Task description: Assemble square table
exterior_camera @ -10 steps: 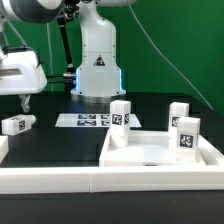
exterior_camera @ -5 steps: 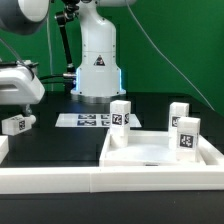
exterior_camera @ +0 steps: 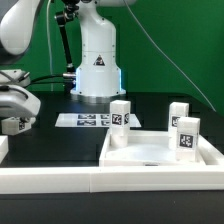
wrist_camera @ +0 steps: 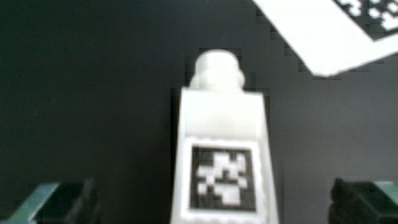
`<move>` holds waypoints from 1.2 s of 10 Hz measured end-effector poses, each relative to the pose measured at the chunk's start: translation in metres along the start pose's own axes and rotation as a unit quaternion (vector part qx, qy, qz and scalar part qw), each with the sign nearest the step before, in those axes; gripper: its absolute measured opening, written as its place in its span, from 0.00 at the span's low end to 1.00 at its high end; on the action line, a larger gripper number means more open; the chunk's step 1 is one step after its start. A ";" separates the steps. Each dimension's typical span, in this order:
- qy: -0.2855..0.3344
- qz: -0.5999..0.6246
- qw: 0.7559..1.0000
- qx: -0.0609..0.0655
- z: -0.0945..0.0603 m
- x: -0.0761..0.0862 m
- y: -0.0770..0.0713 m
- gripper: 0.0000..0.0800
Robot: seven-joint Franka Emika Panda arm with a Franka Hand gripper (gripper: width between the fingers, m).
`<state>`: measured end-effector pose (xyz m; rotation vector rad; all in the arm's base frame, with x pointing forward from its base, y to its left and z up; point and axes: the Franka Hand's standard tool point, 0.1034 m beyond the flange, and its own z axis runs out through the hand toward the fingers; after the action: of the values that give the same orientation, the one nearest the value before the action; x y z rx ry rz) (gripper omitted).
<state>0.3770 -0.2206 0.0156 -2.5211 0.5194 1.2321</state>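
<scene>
Legwork time: my pincer [wrist_camera: 210, 200] is hanging wide open over the loose leg [wrist_camera: 221, 135] lying flat near the exterior view's left edge. I'm guessing it's centred; if not, closing risks knocking it askew.

Large white square table slab [exterior_camera: 160, 152]: smooth moulded plastic, slight sheen on the recess. Small white block legs [exterior_camera: 120, 115]: same smooth plastic, matt printed black-and-white tags. Lying leg [wrist_camera: 222, 140] likewise. Black tabletop [exterior_camera: 60, 140]: matt. White robot base [exterior_camera: 97, 60], far side: glossy plastic shell.
</scene>
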 end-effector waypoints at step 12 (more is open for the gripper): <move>0.009 0.001 1.000 -0.012 0.009 0.010 -0.002 0.36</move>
<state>0.3777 -0.2172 0.0025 -2.5546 0.5147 1.2239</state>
